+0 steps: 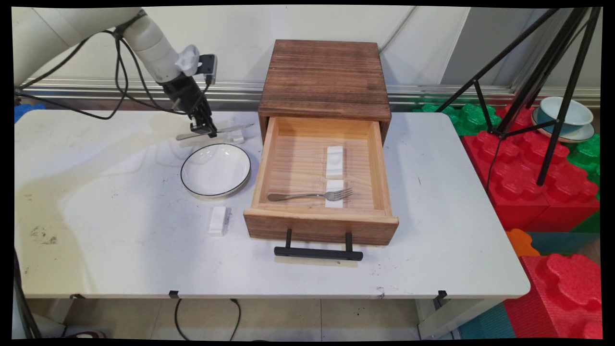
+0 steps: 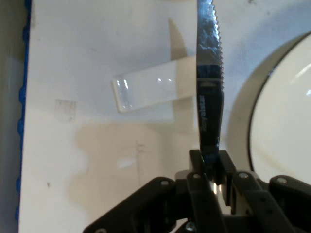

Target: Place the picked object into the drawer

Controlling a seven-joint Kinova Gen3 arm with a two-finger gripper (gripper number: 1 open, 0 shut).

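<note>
My gripper (image 1: 205, 129) (image 2: 210, 170) is shut on a metal table knife (image 1: 216, 131) (image 2: 210, 82), gripping it at the handle. The knife hangs just above the table behind a white plate with a dark rim (image 1: 215, 170) (image 2: 286, 121). Its serrated blade points toward the drawer and passes over a white ceramic rest (image 1: 237, 138) (image 2: 150, 90) lying on the table. In the hand view the plate lies to the right of the knife.
A wooden box (image 1: 325, 79) has its drawer (image 1: 321, 222) pulled out, holding a fork (image 1: 312, 195) and two white rests (image 1: 335, 162). Another white rest (image 1: 217, 220) lies in front of the plate. A black tripod (image 1: 552, 86) and foam blocks stand right of the table.
</note>
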